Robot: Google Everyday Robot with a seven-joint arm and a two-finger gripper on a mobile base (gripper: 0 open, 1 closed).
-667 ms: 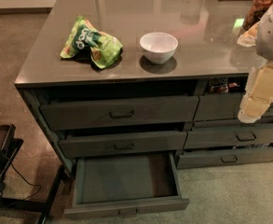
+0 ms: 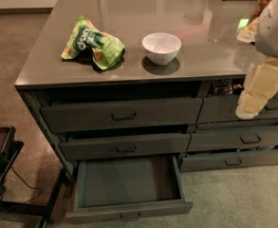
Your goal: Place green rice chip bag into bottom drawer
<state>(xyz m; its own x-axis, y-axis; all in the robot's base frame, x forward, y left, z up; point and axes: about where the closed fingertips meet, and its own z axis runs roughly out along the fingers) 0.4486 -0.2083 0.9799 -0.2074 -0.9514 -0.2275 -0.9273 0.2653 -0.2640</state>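
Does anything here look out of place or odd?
The wide grey-green bottom drawer stands pulled open, empty; the crumpled bright-green foil chip bag lies on the grey countertop. The robot's cream claw hangs at the right.

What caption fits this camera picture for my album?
Open bottom drawer, chip bag and bowl up on the counter, gripper hanging at the right.

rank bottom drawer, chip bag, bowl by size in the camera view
1. bottom drawer, also nearest the camera
2. chip bag
3. bowl
The gripper hangs at the right edge.
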